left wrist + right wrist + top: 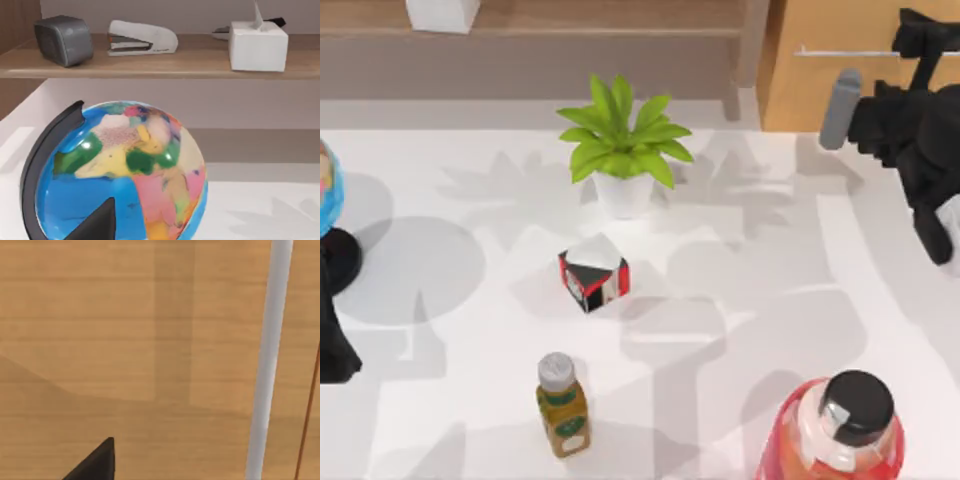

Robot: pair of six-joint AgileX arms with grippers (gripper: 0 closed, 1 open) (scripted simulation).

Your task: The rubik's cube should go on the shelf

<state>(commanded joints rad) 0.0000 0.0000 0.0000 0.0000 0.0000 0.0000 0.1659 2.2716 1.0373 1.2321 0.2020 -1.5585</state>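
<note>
The rubik's cube is out of view. The shelf (570,22) runs along the back of the table as a long light-brown ledge with a grey-brown panel below; the left wrist view shows the shelf (150,62) from the front. My left arm (332,340) stays at the table's left edge, its wrist camera facing a globe. My right arm (910,130) is at the back right, with the right gripper (918,35) close to the orange-wood drawer front (125,340).
On the shelf stand a grey box (64,39), a white stapler (142,37) and a tissue box (258,45). On the table are a globe (125,170), a potted plant (622,145), a black, red and white box (593,275), a small bottle (561,405) and a red bottle (840,430). The drawer has a metal bar handle (267,365).
</note>
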